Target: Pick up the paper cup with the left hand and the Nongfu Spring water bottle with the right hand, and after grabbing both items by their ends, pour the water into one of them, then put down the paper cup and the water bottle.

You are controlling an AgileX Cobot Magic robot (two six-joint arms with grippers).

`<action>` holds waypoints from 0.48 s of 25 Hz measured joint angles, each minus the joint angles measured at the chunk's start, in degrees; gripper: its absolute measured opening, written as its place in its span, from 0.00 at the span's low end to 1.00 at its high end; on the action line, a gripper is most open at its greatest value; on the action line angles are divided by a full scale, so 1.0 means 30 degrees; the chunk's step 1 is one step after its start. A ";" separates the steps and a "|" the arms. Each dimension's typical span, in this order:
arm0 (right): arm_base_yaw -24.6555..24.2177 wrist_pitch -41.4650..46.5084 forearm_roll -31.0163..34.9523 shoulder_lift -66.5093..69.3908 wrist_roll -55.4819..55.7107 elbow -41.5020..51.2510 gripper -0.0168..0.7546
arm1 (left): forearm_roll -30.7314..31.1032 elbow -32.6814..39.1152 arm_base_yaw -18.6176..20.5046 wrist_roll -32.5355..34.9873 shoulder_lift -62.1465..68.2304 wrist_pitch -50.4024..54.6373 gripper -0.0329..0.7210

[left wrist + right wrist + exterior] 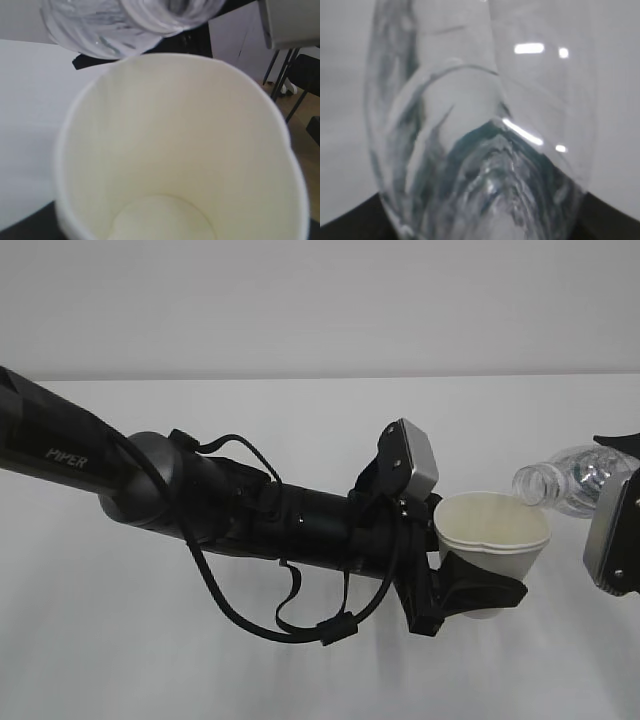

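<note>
The left hand [470,590] is clamped around the lower part of the paper cup [495,540], holding it off the white table [300,680] over its right half, nearer the front edge than the back. The cup stands roughly upright, its rim slightly squeezed out of round. The right hand [615,540] shows only at the right border of the exterior view; it appears to be closed on the far end of the water bottle [560,478], though its fingers are hidden. The bottle is tipped, its open neck just above the cup's far rim.

No water shows in the cup yet — the bottom looks dry in the left wrist view.

The risks, as I judge them:
- The neck sits over the rim rather than over the middle — an early stream could run down the outside and onto the table.
- A firmer squeeze would buckle the thin wall further and let the cup slip.
- A quick tilt could send a gulping surge past the far lip.
</note>
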 joint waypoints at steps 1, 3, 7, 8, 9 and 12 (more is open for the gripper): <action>0.0000 -0.0037 -0.0040 0.0000 -0.0094 0.0000 0.61 | 0.0008 0.0000 0.0000 0.0000 0.0000 0.0000 0.62; 0.0000 -0.0069 -0.0067 0.0000 -0.0229 0.0000 0.61 | 0.0051 0.0000 0.0000 -0.0052 0.0000 0.0000 0.62; 0.0000 -0.0333 -0.0112 0.0000 -0.0341 0.0000 0.60 | 0.0228 0.0000 0.0000 -0.0242 0.0000 0.0000 0.62; 0.0000 -0.0385 -0.0112 0.0000 -0.0341 0.0000 0.60 | 0.0325 0.0000 0.0000 -0.0271 0.0000 0.0000 0.62; 0.0000 -0.0459 -0.0112 0.0000 -0.0376 0.0000 0.60 | 0.0448 0.0000 0.0000 -0.0325 0.0000 0.0000 0.62; 0.0000 -0.0626 -0.0112 0.0000 -0.0416 0.0000 0.60 | 0.0723 0.0000 0.0000 -0.0409 0.0000 -0.0145 0.62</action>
